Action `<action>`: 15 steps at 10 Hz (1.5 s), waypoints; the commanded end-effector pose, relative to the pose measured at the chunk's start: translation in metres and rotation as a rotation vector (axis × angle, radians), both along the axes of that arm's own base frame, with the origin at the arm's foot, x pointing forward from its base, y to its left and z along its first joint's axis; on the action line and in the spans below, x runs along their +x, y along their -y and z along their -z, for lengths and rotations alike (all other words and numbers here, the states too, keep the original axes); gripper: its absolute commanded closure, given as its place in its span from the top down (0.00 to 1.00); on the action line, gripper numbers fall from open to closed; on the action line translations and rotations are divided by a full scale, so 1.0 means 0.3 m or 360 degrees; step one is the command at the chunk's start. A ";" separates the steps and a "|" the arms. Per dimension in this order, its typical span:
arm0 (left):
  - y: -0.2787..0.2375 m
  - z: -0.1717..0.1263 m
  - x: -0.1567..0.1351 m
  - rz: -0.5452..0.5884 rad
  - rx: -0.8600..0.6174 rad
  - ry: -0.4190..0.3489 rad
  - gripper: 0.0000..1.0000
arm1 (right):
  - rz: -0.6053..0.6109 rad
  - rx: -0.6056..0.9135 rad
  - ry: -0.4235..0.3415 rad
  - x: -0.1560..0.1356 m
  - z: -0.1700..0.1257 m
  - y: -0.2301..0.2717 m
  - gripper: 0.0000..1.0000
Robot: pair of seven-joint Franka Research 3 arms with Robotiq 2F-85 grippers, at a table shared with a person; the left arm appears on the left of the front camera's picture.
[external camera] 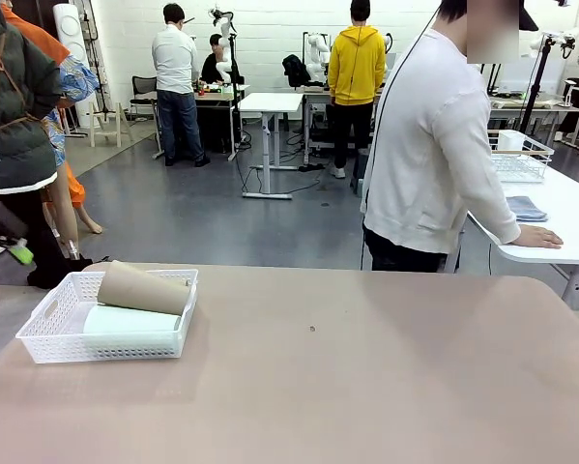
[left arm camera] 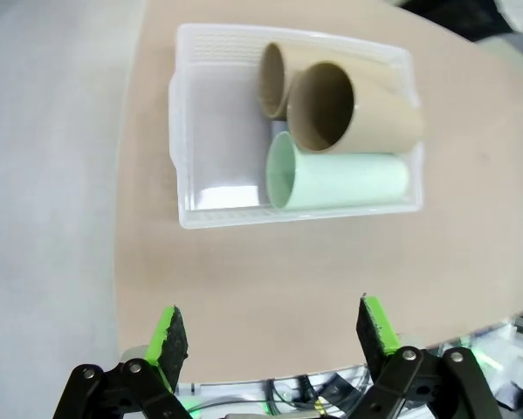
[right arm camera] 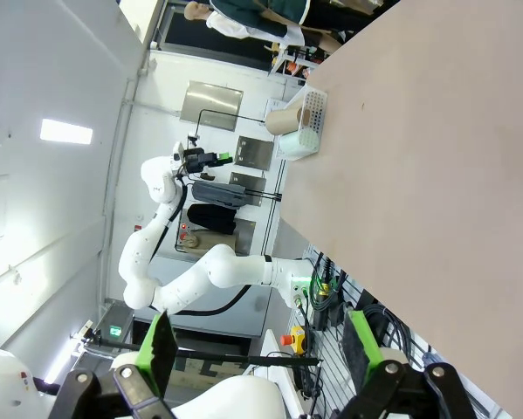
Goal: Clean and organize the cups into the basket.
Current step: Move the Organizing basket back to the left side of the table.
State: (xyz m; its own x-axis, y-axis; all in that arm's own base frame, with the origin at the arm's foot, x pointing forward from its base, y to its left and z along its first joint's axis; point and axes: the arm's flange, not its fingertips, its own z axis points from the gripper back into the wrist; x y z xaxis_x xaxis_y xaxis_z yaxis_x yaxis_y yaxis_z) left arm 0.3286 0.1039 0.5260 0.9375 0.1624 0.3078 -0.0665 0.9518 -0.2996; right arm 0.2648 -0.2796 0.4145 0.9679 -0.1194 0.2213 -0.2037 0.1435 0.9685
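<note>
The white mesh basket (external camera: 47, 346) sits at the table's left, holding cups on their sides. A kraft brown cup (external camera: 144, 287) rests on top of a pale mint cup (external camera: 130, 320). From above, the left wrist view looks down into the basket (left arm camera: 217, 131): two brown cups (left arm camera: 357, 109) (left arm camera: 274, 74) and the mint cup (left arm camera: 340, 179) are bunched at one end, mouths toward the free end. My left gripper (left arm camera: 271, 330) hangs open high above the table edge, short of the basket. My right gripper (right arm camera: 259, 342) is open and empty, far from the basket (right arm camera: 313, 105).
The tan table (external camera: 366, 377) spreads wide to the right of the basket. A person (external camera: 434, 145) stands at the far right, turned away, with a hand on a neighbouring white table (external camera: 569, 237) bearing a wire basket (external camera: 521, 155) and a folded cloth (external camera: 526, 208).
</note>
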 end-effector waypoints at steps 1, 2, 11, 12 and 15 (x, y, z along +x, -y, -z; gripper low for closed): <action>-0.207 -0.037 -0.010 0.0191 -0.0341 -0.0015 1.00 | 0.0000 0.0011 0.0003 -0.007 -0.002 -0.006 1.00; -0.319 -0.029 -0.020 0.0297 -0.0521 0.0050 1.00 | 0.0000 0.0011 0.0003 -0.007 -0.002 -0.006 1.00; -0.780 0.139 -0.045 0.0387 -0.1221 0.0247 1.00 | 0.0000 0.0011 0.0003 -0.007 -0.002 -0.006 1.00; -0.787 0.139 -0.049 0.0405 -0.1225 0.0238 1.00 | 0.0000 0.0011 0.0003 -0.007 -0.002 -0.006 1.00; -0.762 0.153 -0.068 0.0362 -0.1236 0.0217 1.00 | 0.0000 0.0011 0.0003 -0.007 -0.002 -0.006 1.00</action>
